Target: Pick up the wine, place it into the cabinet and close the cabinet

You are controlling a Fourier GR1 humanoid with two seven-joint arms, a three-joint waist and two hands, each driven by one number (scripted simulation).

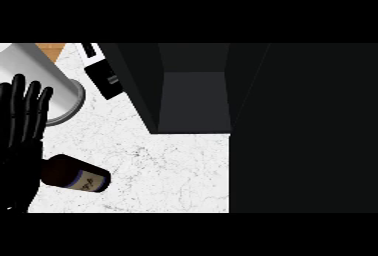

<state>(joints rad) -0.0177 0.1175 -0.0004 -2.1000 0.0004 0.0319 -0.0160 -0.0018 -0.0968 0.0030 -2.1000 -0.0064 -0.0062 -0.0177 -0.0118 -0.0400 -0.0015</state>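
Left hand (22, 120) shows at the view's left edge, open, fingers straight and pointing up, slightly spread, with its palm and wrist running down to the lower left corner. Its fingertips overlap a tall white cylinder (46, 70) standing at the top left of the counter (170, 170). The wine bottle (77, 176) sits just beside the hand's lower part, dark brown with a pale label facing right; its left end is hidden behind the hand, so I cannot tell whether they touch. Right of the bottle the white speckled counter lies bare up to the cabinet (193, 102), whose open dark compartment faces down the view from the top middle, its front lip meeting the counter. A black panel (303, 130) fills the whole right side, and the counter's visible top ends in a straight line against it. Between the white cylinder and the cabinet's left wall lies a small flat black object (107, 80), leaving only a narrow strip of counter there. No right hand shows.
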